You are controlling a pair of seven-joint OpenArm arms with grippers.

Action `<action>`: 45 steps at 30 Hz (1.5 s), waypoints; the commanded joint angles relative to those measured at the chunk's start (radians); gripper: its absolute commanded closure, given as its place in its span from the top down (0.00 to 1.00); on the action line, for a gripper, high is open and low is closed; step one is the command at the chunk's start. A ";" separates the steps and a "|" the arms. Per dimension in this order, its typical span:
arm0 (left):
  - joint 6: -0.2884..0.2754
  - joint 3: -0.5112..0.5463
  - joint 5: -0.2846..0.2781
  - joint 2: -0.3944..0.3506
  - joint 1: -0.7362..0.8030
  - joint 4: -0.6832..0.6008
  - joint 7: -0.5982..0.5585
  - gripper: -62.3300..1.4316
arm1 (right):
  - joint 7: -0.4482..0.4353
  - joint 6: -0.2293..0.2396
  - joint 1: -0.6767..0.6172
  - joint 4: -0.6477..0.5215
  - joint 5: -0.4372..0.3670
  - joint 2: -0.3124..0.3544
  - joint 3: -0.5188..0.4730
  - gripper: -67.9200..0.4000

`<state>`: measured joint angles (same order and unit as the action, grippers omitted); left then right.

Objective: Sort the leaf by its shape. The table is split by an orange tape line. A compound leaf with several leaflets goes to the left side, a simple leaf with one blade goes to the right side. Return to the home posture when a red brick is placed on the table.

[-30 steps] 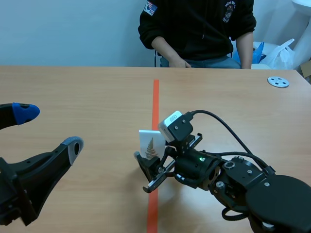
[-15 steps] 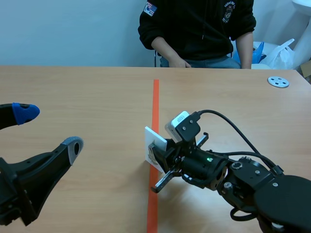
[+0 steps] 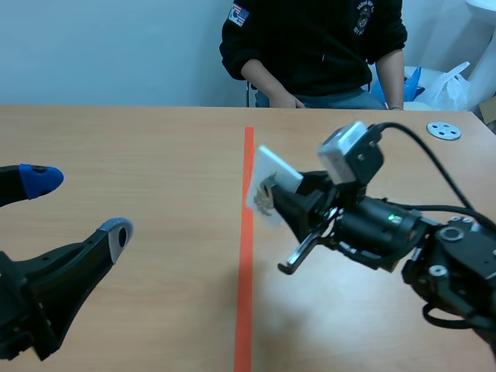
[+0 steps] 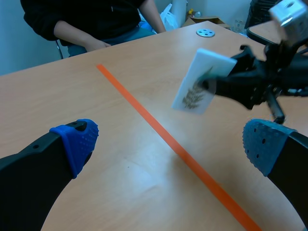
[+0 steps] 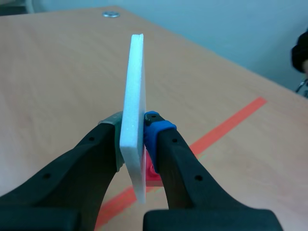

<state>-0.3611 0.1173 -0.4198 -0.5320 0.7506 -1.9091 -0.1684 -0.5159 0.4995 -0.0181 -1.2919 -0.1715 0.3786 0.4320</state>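
Observation:
A white card [image 3: 267,190] printed with a fern-like leaf of several leaflets hangs tilted in the air just right of the orange tape line [image 3: 248,155]. My right gripper [image 3: 279,195] is shut on the card's edge. In the right wrist view the card [image 5: 135,96] stands edge-on, pressed between the two pads, with the tape line [image 5: 231,122] on the table below. In the left wrist view the card [image 4: 199,82] shows its leaf print well ahead of my left gripper [image 4: 168,139]. The left gripper [image 3: 77,205] stands wide open over the table's left side, holding nothing.
A person in a black top [image 3: 314,46] sits across the table with a hand at its far edge. A grey perforated disc [image 3: 443,130] lies at the far right of the table. A plastic bag [image 3: 449,85] sits beyond it.
The right gripper closed on the card, lifted it off the table and carried it up and toward the far right. The left arm has not moved.

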 commanded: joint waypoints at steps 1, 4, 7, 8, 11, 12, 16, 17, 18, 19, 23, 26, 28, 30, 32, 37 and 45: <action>-0.001 -0.001 -0.005 0.005 0.000 -0.016 -0.018 1.00 | -0.014 0.013 -0.009 -0.031 -0.037 0.029 -0.047 0.03; -0.001 -0.001 -0.005 0.005 0.000 -0.016 -0.018 1.00 | -0.012 0.045 -0.045 -0.077 -0.083 0.059 -0.141 0.03; -0.001 -0.001 -0.006 0.005 0.000 -0.016 -0.018 1.00 | 0.002 0.071 -0.069 -0.091 -0.142 0.081 -0.238 0.03; -0.001 -0.001 -0.006 0.005 0.000 -0.016 -0.018 1.00 | 0.016 0.071 -0.075 -0.091 -0.167 0.085 -0.270 0.03; -0.001 -0.001 -0.006 0.005 0.000 -0.016 -0.018 1.00 | 0.085 0.070 -0.087 -0.090 -0.248 0.096 -0.366 0.03; -0.001 -0.001 -0.006 0.005 0.000 -0.016 -0.018 1.00 | 0.113 0.070 -0.088 -0.090 -0.273 0.099 -0.395 0.03; -0.001 -0.001 -0.006 0.005 0.000 -0.016 -0.018 1.00 | 0.207 0.066 -0.087 -0.090 -0.350 0.112 -0.494 0.03; -0.001 -0.001 -0.006 0.005 0.000 -0.016 -0.018 1.00 | 0.227 0.058 -0.087 -0.090 -0.363 0.115 -0.514 0.03; -0.001 -0.001 -0.006 0.005 0.000 -0.016 -0.018 1.00 | 0.247 0.045 -0.087 -0.090 -0.372 0.117 -0.531 0.03; -0.001 -0.001 -0.006 0.005 0.000 -0.016 -0.018 1.00 | 0.268 0.033 -0.087 -0.089 -0.384 0.118 -0.547 0.03; -0.001 -0.001 -0.006 0.005 0.000 -0.016 -0.018 1.00 | 0.302 -0.008 -0.078 -0.052 -0.431 0.127 -0.575 0.03; -0.001 -0.001 -0.006 0.005 0.000 -0.016 -0.018 1.00 | 0.312 -0.029 -0.042 0.021 -0.447 0.131 -0.575 0.03; -0.001 -0.001 -0.006 0.005 0.000 -0.016 -0.018 1.00 | 0.312 -0.032 -0.011 0.083 -0.451 0.131 -0.575 0.03; -0.001 -0.001 -0.006 0.005 0.000 -0.016 -0.018 1.00 | 0.311 -0.032 0.023 0.146 -0.455 0.130 -0.575 0.03; -0.001 -0.001 -0.006 0.005 0.000 -0.016 -0.018 1.00 | 0.311 -0.036 0.060 0.209 -0.455 0.130 -0.575 0.03; -0.001 -0.001 -0.006 0.004 0.000 -0.016 -0.018 1.00 | 0.310 -0.089 0.146 0.359 -0.452 0.127 -0.574 0.03; -0.001 -0.001 -0.006 0.002 0.000 -0.016 -0.017 1.00 | 0.219 -0.141 0.234 0.559 -0.397 0.117 -0.483 0.03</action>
<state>-0.3611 0.1173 -0.4198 -0.5323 0.7506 -1.9091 -0.1684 -0.2806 0.3622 0.1944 -0.7090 -0.5655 0.4870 -0.0502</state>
